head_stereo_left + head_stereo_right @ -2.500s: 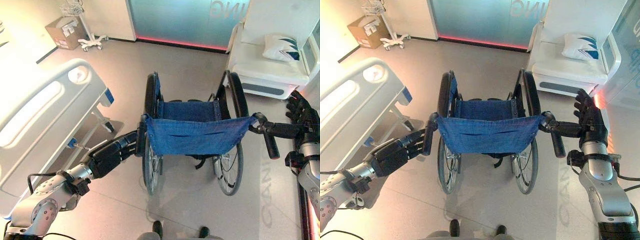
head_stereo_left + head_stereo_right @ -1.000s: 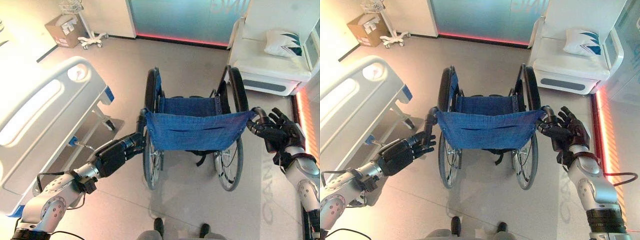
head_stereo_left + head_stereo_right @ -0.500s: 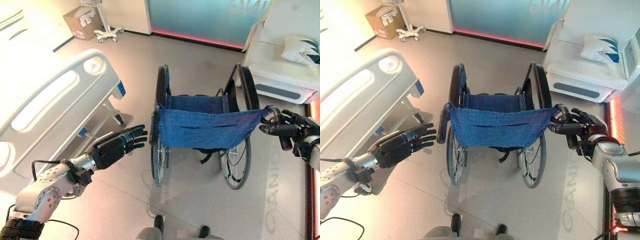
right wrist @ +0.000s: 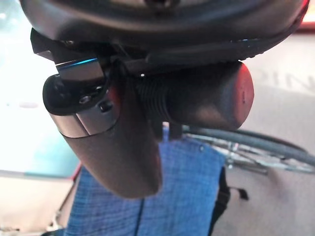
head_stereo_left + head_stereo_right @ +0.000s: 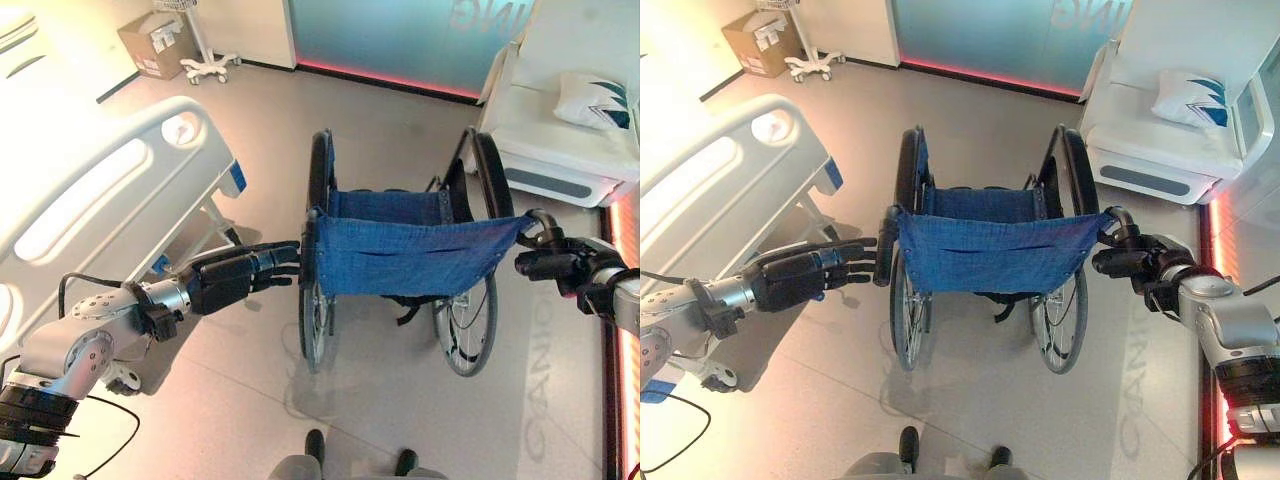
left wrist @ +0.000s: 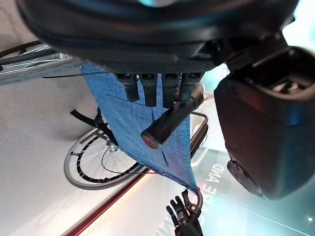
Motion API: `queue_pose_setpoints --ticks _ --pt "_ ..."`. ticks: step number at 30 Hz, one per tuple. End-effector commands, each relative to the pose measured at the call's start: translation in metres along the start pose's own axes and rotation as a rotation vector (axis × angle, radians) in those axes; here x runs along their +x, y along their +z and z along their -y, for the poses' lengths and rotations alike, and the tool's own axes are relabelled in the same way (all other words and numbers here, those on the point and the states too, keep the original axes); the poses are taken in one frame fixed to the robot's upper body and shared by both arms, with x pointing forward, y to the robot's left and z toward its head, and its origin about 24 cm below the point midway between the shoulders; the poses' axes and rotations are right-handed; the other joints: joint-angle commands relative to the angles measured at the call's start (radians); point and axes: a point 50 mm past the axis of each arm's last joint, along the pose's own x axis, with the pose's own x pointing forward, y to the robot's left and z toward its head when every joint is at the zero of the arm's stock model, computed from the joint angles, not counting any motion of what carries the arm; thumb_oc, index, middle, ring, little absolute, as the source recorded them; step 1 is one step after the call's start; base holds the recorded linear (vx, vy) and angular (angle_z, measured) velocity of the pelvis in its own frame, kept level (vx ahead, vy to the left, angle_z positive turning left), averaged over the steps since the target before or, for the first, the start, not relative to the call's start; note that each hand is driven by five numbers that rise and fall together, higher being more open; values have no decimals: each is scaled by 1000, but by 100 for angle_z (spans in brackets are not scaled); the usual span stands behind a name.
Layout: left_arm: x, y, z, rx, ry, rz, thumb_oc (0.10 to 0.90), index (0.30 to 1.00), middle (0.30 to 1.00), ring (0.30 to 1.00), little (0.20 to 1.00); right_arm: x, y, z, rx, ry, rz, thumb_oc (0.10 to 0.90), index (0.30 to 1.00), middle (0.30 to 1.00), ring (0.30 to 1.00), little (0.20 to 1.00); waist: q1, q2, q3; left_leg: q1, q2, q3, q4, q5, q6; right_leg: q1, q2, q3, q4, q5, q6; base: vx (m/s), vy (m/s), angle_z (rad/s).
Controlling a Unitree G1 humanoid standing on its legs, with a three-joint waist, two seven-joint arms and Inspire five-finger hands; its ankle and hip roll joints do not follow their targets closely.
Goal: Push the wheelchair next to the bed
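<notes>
Wheelchair handle (image 4: 197, 97) in right robot hand (image 5: 568, 270)

Blue fabric-backed wheelchair (image 5: 985, 250) between the hands: left hand (image 5: 790, 278) just beside its black left handle (image 5: 883, 255), right hand (image 5: 1150, 265) round the black right handle (image 4: 206, 98) — white hospital bed (image 5: 730, 150) left of the left hand.

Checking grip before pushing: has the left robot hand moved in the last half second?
Yes. The left robot hand has risen slightly beside the wheelchair's left push handle; its straight fingers point towards it.
</notes>
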Motion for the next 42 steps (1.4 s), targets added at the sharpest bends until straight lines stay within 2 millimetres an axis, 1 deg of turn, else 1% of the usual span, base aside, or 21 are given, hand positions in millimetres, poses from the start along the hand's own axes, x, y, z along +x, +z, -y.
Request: queue_pose_setpoints --ticks 1,8,16,18,21,22,24,29,32,35,39,42 --pt "-1 41 0 62 -29 93 800 900 900 900 900 -11 31 29 -124 -102 79 400 300 300 300 300 -13 16 -64 30 34 37 3 -29 -53 -23 0 24 52 -5 -7 0 0 0" --pt "-1 32 -6 54 -37 -74 800 900 900 900 900 -10 34 27 -123 -100 93 400 300 300 300 300 -21 23 -68 34 35 43 3 -26 -52 -22 5 29 51 -4 -6 0 0 0" --pt "2 37 -9 15 -2 -44 800 900 900 900 900 -6 33 21 -130 -90 85 400 300 300 300 300 -25 28 -74 41 38 47 3 -24 -54 -13 10 31 46 -6 -7 17 -4 -1" --pt "3 39 -9 16 5 -30 800 900 900 900 900 -6 34 20 -129 -88 85 400 300 300 300 300 -26 27 -73 40 38 47 5 -23 -54 -13 10 31 46 -6 -7 23 -10 -7" --pt "5 45 -7 16 1 39 800 900 900 900 900 -6 34 19 -128 -84 85 400 300 300 300 300 -28 26 -72 41 39 46 5 -23 -55 -13 11 33 46 -7 -8 5 -3 -1" --pt "5 50 -3 -2 -13 113 800 900 900 900 900 -6 31 18 -127 -81 84 400 300 300 300 300 -28 26 -70 41 41 47 6 -23 -56 -12 11 32 46 -8 -9 0 0 0" --pt "4 55 -3 -1 26 159 800 900 900 900 900 -6 29 16 -125 -81 84 400 300 300 300 300 -27 27 -68 42 42 49 5 -23 -57 -13 10 31 46 -7 -10 0 0 0" --pt "-1 57 -3 -44 58 236 800 900 900 900 900 -8 28 18 -111 -83 86 400 300 300 300 300 -24 26 -65 37 43 49 6 -23 -59 -14 9 28 45 -9 -11 0 0 0" --pt "-2 56 -2 -63 40 245 800 900 900 900 900 -8 28 19 -108 -84 86 400 300 300 300 300 -23 25 -64 36 44 49 6 -22 -61 -14 8 25 45 -9 -12 0 0 0" --pt "0 54 -1 -54 14 218 800 900 900 900 900 -8 31 20 -107 -85 92 400 300 300 300 300 -23 26 -63 34 44 51 8 -21 -62 -17 7 24 49 -9 -12 0 0 0" --pt "6 48 0 31 -23 114 800 900 900 900 900 -8 37 17 -112 -77 104 400 300 300 300 300 -27 26 -59 31 44 53 10 -20 -61 -20 8 26 51 -8 -12 0 0 0" --pt "10 46 2 46 -60 63 800 900 900 900 900 -7 41 15 -114 -72 109 400 300 300 300 300 -33 27 -55 32 43 54 10 -18 -60 -22 10 30 51 -6 -11 0 0 0"
